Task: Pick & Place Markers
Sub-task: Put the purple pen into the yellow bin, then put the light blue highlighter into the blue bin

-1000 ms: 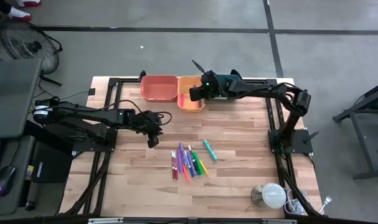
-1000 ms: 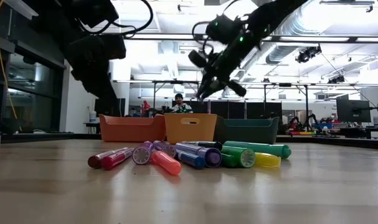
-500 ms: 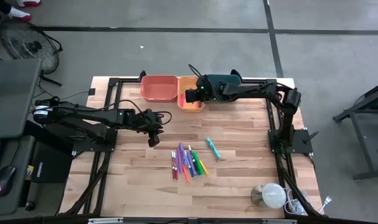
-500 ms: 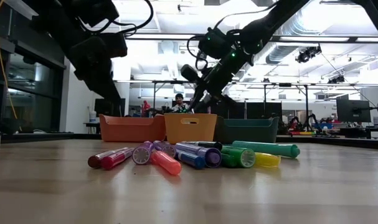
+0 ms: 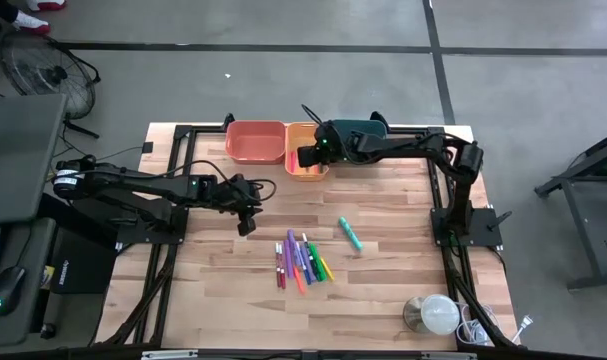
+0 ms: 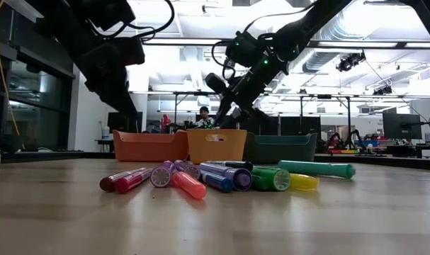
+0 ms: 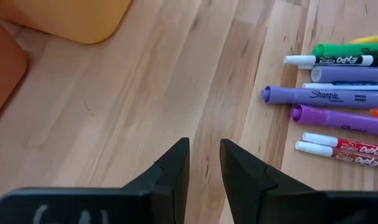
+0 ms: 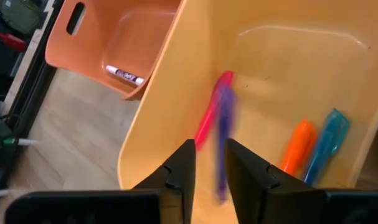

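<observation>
Over the yellow bin point(image 8: 176, 112), my right gripper point(image 8: 207, 163) sits nearly closed, empty; a blurred purple marker point(image 8: 222, 140) below. Left gripper point(image 7: 204, 163) narrowly parted, empty, beside the marker pile point(image 5: 301, 262).

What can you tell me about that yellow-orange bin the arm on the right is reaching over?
The yellow-orange bin is a smooth plastic-looking tub with rounded corners, standing open at the table's far edge between the orange bin and a teal one. Inside lie pink, purple, orange and blue markers. The right gripper hangs above it, touching nothing.
</observation>
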`<state>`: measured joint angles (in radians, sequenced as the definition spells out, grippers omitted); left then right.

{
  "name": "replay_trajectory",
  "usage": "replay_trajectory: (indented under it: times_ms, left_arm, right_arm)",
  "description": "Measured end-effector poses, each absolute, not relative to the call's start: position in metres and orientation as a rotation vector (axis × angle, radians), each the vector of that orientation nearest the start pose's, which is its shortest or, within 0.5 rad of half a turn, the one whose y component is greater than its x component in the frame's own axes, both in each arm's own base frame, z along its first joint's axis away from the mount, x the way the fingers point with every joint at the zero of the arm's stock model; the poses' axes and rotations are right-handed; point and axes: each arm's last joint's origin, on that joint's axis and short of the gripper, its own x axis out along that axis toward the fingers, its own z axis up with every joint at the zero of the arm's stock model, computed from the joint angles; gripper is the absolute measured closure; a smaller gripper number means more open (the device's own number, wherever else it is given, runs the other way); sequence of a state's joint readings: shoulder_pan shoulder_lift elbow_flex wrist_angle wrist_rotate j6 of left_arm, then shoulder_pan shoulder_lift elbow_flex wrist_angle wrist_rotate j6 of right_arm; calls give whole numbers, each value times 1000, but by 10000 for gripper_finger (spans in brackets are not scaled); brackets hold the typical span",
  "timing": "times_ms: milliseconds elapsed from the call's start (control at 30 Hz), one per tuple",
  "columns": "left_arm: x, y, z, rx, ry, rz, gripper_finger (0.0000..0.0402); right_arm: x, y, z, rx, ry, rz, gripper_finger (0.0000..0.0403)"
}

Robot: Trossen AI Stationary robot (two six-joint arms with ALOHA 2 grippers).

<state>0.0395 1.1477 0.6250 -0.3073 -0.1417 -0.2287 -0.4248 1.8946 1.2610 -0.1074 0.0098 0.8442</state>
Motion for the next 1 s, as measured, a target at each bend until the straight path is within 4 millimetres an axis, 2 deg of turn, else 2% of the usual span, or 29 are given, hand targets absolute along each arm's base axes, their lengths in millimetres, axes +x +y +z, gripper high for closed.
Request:
replay_trajectory:
  times_ms: [267, 467, 633, 800, 1000]
  left_arm:
    - [219, 13, 203, -175, 806, 266, 314]
    - [219, 13, 203, -176, 807, 266, 314]
    - [219, 13, 203, -183, 804, 269, 314]
    - [219, 13, 203, -184, 795, 268, 314]
    - [220, 13, 204, -184, 791, 269, 314]
  right_arm:
    - [370, -170, 195, 938, 540, -642, 268]
    - [354, -167, 219, 882, 571, -634, 248]
    - [331, -157, 246, 816, 647, -661, 247]
    - [303, -138, 263, 772, 813, -701, 246]
    - [270, -112, 262, 758, 1147, -753, 246]
